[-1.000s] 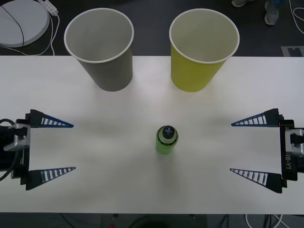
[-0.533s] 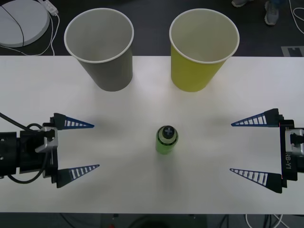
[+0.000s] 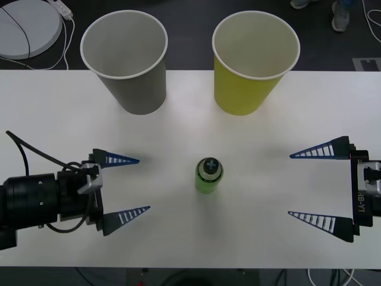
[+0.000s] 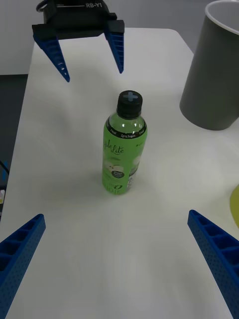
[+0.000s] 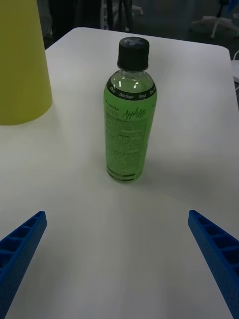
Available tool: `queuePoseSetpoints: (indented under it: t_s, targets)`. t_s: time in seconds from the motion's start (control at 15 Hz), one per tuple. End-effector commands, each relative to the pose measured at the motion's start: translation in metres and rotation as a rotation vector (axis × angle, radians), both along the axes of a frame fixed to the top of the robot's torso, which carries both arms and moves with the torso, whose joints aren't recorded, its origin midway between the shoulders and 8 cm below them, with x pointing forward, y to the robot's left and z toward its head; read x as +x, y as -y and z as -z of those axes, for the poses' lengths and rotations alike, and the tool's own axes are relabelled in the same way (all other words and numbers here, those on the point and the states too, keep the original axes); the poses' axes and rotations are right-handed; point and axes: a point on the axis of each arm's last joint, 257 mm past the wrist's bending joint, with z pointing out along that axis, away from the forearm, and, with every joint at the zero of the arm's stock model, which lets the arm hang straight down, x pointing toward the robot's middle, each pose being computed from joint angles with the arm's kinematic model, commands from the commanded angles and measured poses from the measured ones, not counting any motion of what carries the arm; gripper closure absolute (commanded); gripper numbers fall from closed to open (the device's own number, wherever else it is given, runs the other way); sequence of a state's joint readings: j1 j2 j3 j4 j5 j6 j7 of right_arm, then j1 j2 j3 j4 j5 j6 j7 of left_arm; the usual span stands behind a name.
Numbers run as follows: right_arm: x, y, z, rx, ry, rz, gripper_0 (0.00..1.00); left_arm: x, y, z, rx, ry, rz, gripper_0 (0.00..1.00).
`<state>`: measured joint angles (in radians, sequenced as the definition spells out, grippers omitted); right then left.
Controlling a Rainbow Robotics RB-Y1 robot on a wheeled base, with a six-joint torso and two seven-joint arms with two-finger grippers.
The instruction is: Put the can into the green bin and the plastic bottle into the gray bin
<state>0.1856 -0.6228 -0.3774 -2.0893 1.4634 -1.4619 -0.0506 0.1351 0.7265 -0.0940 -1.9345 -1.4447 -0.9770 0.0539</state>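
On the plain white table (image 3: 178, 128), the small green-labelled, black-capped plastic bottle (image 3: 209, 174) stands upright. My left gripper (image 3: 132, 185) is spread beside it, my right gripper (image 3: 309, 186) spread farther off; dark floor lies beyond.

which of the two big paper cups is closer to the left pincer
The large gray paper cup with the white rim. It stands on the left pincer's side of the table, while the yellow-green paper cup stands farther right.
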Motion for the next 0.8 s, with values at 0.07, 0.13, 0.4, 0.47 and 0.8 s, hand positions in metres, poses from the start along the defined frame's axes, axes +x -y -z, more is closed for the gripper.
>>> queuePoseSetpoints:
  t_s: [0.07, 0.13, 0.4, 0.47, 0.8]
  targets:
    - [0.0, 0.0, 0.0, 0.0, 0.0, 0.0, 0.0, -0.003, 0.016, 0.007, -0.014, -0.003, 0.005, 0.0]
    - [0.0, 0.0, 0.0, 0.0, 0.0, 0.0, 0.0, -0.002, 0.02, 0.009, -0.014, 0.002, 0.004, 0.0]
    - [0.0, 0.0, 0.0, 0.0, 0.0, 0.0, 0.0, 0.002, 0.038, 0.019, -0.009, 0.014, -0.01, 0.0]
    - [0.0, 0.0, 0.0, 0.0, 0.0, 0.0, 0.0, 0.002, 0.042, 0.022, -0.007, 0.013, -0.013, 0.0]
    - [0.0, 0.0, 0.0, 0.0, 0.0, 0.0, 0.0, 0.008, 0.06, 0.028, -0.002, 0.019, -0.035, 0.0]
